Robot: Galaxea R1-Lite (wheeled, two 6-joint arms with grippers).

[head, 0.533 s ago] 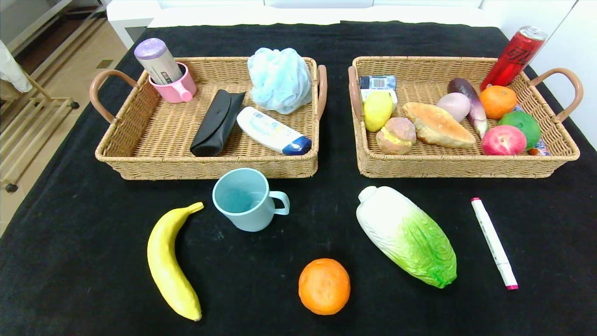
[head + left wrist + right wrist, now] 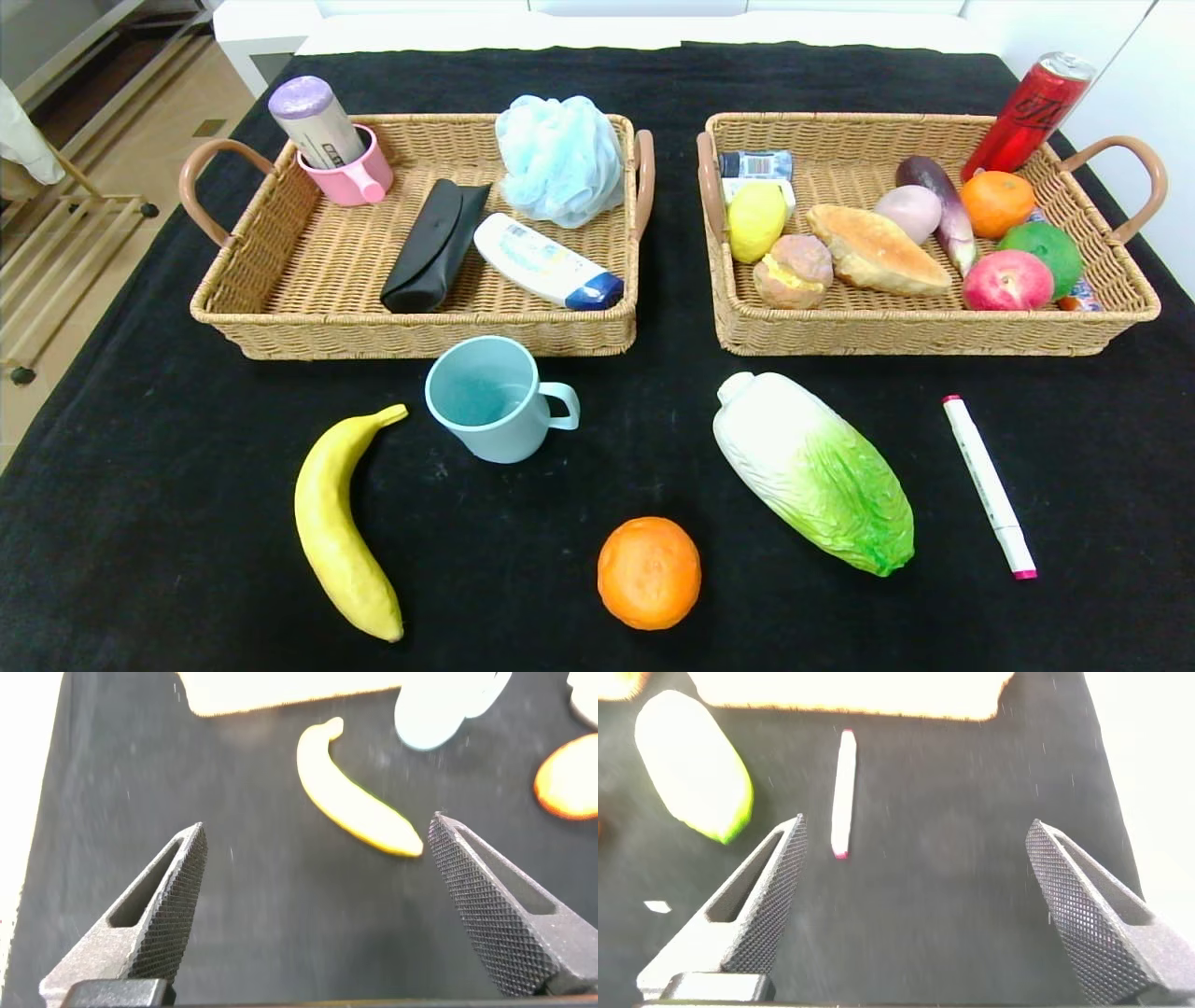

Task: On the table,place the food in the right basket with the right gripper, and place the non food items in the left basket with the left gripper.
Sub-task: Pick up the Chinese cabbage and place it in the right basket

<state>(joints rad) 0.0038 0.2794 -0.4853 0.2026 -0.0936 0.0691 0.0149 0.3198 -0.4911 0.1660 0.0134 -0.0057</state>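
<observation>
Nothing has moved since the earlier frame; layout on the bench [image 2: 597, 84] is identical.

Left basket [image 2: 280, 327] sits far left on the black cloth, holding a pink mug with a tube in it, a blue bath pouf, a black case and a white bottle. Right basket [image 2: 934, 336] sits beside it, apart, holding bread, an apple, an orange, a lemon, an eggplant, a red can and other bits.

Nearer than the baskets, loose on the cloth:
- napa cabbage [image 2: 814, 471], lying diagonally just before the right basket
- banana [image 2: 338, 527], near-left, stem toward the mug
- teal mug [image 2: 485, 399], upright, just before the left basket, handle toward the right
- orange [image 2: 649, 572], nearest the robot, between banana and cabbage
- marker pen [image 2: 990, 485], flat, right of the cabbage, apart from it

Left hand [image 2: 313, 910]: fingers spread wide, empty, hovering above the cloth short of the banana; wrist view only.
Right hand [image 2: 915, 910]: fingers spread wide, empty, hovering above the cloth short of the pen; wrist view only.
</observation>
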